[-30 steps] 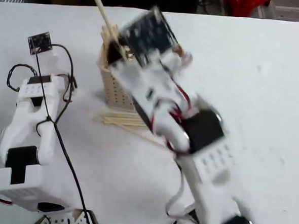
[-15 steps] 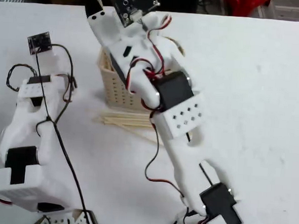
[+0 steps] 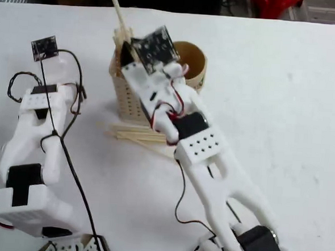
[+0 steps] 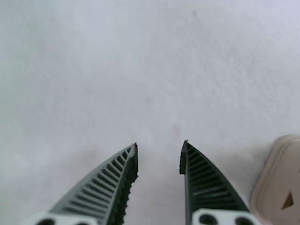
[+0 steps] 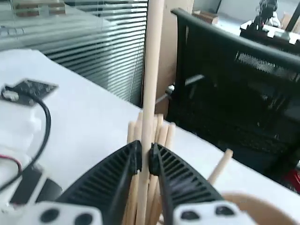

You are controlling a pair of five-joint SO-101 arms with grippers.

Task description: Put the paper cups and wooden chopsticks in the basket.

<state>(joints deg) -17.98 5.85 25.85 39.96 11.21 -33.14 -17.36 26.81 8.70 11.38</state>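
Note:
A beige perforated basket [image 3: 127, 102] stands at the table's middle back. A brown paper cup [image 3: 196, 60] sits at its right side, and its rim [image 5: 248, 206] shows in the right wrist view. My right gripper [image 3: 125, 50] hangs over the basket's left end, shut on an upright wooden chopstick [image 3: 118, 15] [image 5: 152, 70]. Several more chopsticks [image 5: 161, 133] stand in the basket just behind the black fingers [image 5: 117, 173]. A loose bundle of chopsticks [image 3: 137, 136] lies on the table in front of the basket. My left gripper [image 4: 160, 146] is open over bare table.
The left arm [image 3: 33, 128] lies folded at the table's left, with a black cable [image 3: 69, 153] trailing toward the front edge. A beige object [image 4: 281, 187] shows at the edge of the left wrist view. White table stretches to the right of the basket.
The right arm swung back past the basket's far side, then came back down over the basket with the chopstick still in its gripper. The left arm has not moved.

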